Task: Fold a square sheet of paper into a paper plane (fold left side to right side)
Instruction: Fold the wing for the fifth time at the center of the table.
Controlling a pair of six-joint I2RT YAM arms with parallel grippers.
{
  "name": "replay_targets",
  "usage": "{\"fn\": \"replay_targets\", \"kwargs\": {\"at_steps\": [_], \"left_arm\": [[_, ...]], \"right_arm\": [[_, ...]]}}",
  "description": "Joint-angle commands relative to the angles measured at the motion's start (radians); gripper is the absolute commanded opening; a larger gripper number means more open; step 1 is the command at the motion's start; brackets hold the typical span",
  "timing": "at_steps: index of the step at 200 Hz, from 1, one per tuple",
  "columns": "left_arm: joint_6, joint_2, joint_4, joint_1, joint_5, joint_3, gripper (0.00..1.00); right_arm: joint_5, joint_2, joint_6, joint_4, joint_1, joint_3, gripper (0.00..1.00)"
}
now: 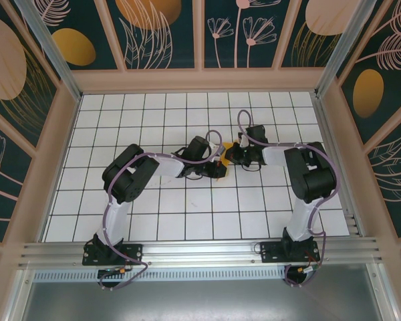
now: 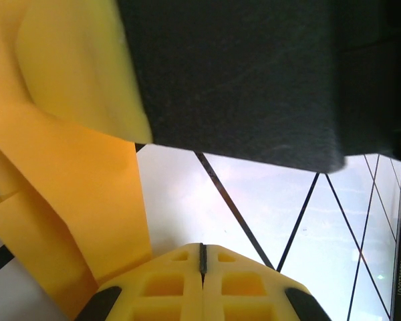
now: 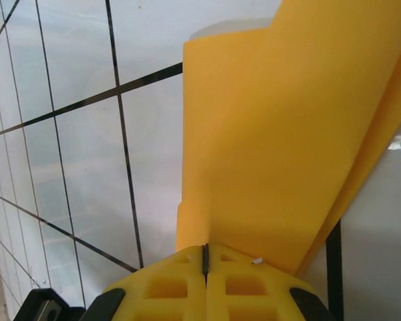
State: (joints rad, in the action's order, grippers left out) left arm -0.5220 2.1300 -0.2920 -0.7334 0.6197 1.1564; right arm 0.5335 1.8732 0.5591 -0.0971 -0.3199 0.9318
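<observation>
Here, jaws shut on it, the left gripper (image 2: pixel 202 249) and right gripper (image 3: pixel 205 250) are working the thin orange paper sheet (image 3: pixel 274 134), likely needing slow, even creasing.

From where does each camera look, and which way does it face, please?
Top external: above, behind the bases, facing down on the tiled table; left arm and right arm show.
Left wrist: on the left end effector, facing along its yellow fingers at tiles.
Right wrist: same on the right end effector.
All share the orange paper.
</observation>
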Motion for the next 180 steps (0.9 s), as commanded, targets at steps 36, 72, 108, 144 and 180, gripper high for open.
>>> {"fn": "replay_targets", "kwargs": {"at_steps": [36,72,108,144,180], "left_arm": [[0.002,0.027,0.172,-0.010,-0.036,-0.053,0.00],[0.004,0.029,0.174,-0.010,-0.036,-0.055,0.00],[0.004,0.031,0.172,-0.010,-0.036,-0.058,0.00],[0.002,0.027,0.171,-0.009,-0.034,-0.061,0.00],[0.002,0.020,0.166,-0.011,-0.033,-0.069,0.00]], "right_arm": [[-0.046,0.051,-0.040,0.041,0.020,0.042,0.00],[-0.062,0.072,-0.059,0.065,0.049,0.063,0.00],[-0.082,0.105,-0.095,0.110,0.079,0.128,0.00],[-0.100,0.142,-0.118,0.148,0.119,0.189,0.00],[-0.104,0.180,-0.136,0.167,0.160,0.240,0.00]]}}
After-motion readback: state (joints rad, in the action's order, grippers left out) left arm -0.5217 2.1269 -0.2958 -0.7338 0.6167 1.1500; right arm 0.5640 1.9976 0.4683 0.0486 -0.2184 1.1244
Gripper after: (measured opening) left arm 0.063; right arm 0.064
